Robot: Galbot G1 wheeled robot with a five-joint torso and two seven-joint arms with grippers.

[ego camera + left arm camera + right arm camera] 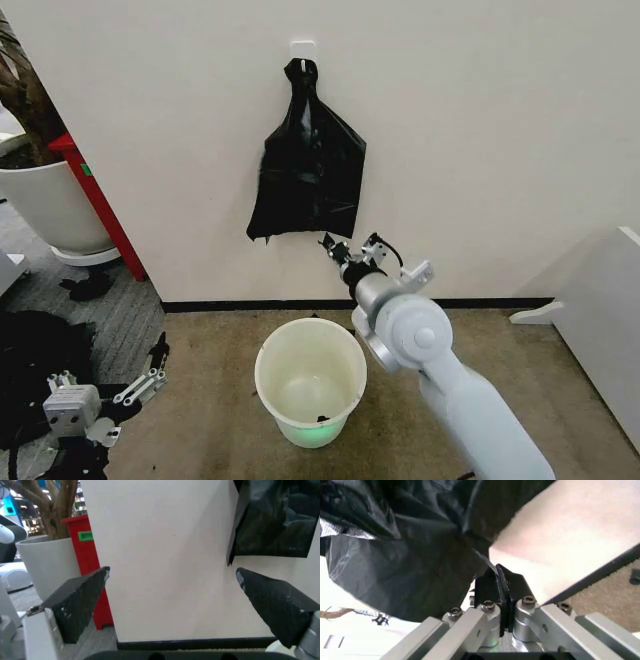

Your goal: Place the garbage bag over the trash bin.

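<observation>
The garbage bag (308,165), black and glossy, hangs flat against the wall from a white hook (303,48). My right gripper (333,248) reaches up to the bag's lower right corner. In the right wrist view its fingers (512,587) are pressed together on a thin fold of the bag (410,555), so my right gripper (500,578) is shut on it. The trash bin (300,335), white and round, stands on the carpet below the bag. My left gripper (148,385) hangs low at the left, open with nothing in it; its view shows the left gripper (170,588) facing the wall and the bag (275,517).
A large white plant pot (50,205) and a red panel (100,205) stand left of the bag. A dark lumpy heap (35,370) lies on the floor at far left. White furniture (600,320) stands at the right.
</observation>
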